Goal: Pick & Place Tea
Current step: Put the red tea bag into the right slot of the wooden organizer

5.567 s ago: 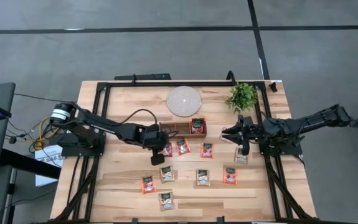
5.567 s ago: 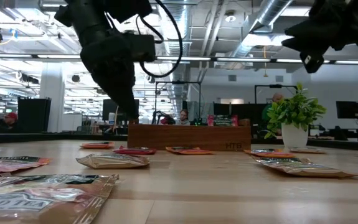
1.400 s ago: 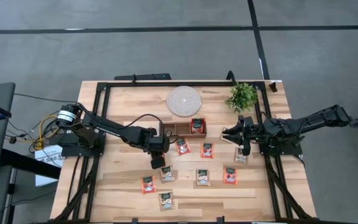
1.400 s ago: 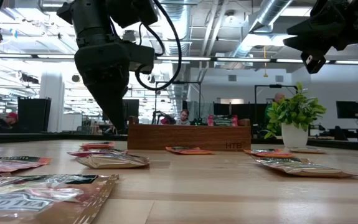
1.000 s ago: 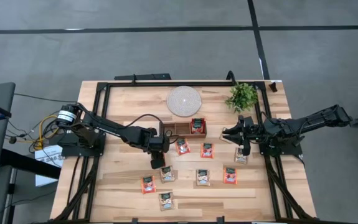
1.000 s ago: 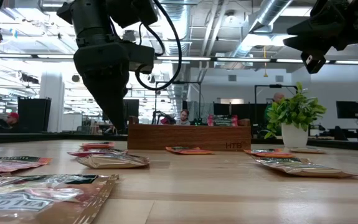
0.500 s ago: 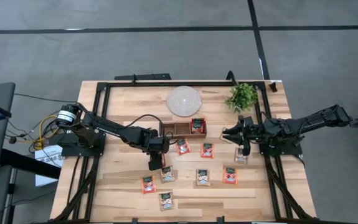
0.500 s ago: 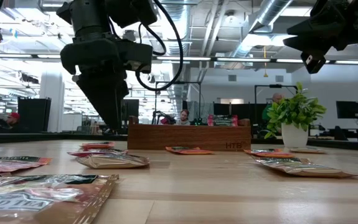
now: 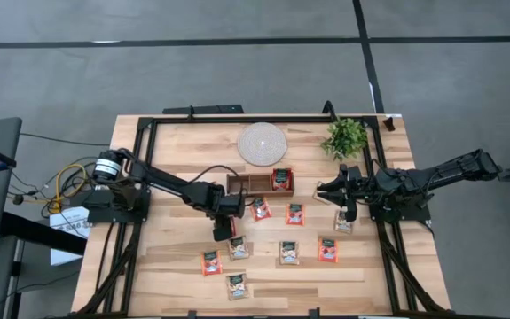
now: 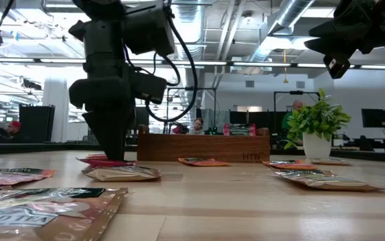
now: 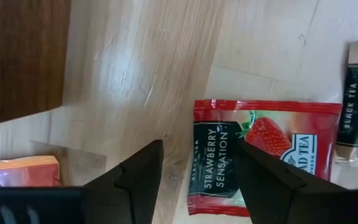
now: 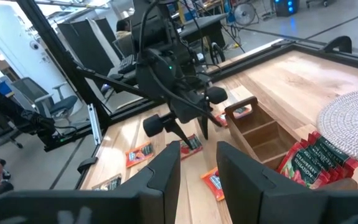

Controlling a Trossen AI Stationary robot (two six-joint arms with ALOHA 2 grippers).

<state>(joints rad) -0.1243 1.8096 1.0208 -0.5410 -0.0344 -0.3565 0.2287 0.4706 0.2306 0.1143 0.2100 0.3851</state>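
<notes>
Several tea sachets, red-orange and pale tan, lie flat on the wooden table. My left gripper (image 9: 224, 228) is open and points down just over a red strawberry sachet (image 11: 278, 149). One finger stands over the wood beside its green-band end, the other over the sachet. In the low view the left gripper (image 10: 112, 152) reaches down to that red sachet (image 10: 102, 161). My right gripper (image 9: 340, 203) hangs open above the table's right part, near a tan sachet (image 9: 343, 222), with nothing between its fingers (image 12: 166, 171). My left gripper comes from above, fingers pointing down astride the sachet's green-band end (image 11: 213, 155), and the sachet lies flat on the table. Whether the fingertips touch the sachet or the wood, I cannot tell.
A brown wooden tray (image 9: 247, 183) stands behind the left gripper, with red sachets (image 9: 281, 179) in its right compartment. Farther back are a round white disc (image 9: 262, 142) and a potted plant (image 9: 345, 137). A black frame (image 9: 237, 120) rims the table. People sit in the room beyond.
My left gripper has come down toward the table onto the red strawberry sachet, turning about its own axis on the way. That sachet has moved away from the tray; the other sachets and my right gripper have stayed where they were.
</notes>
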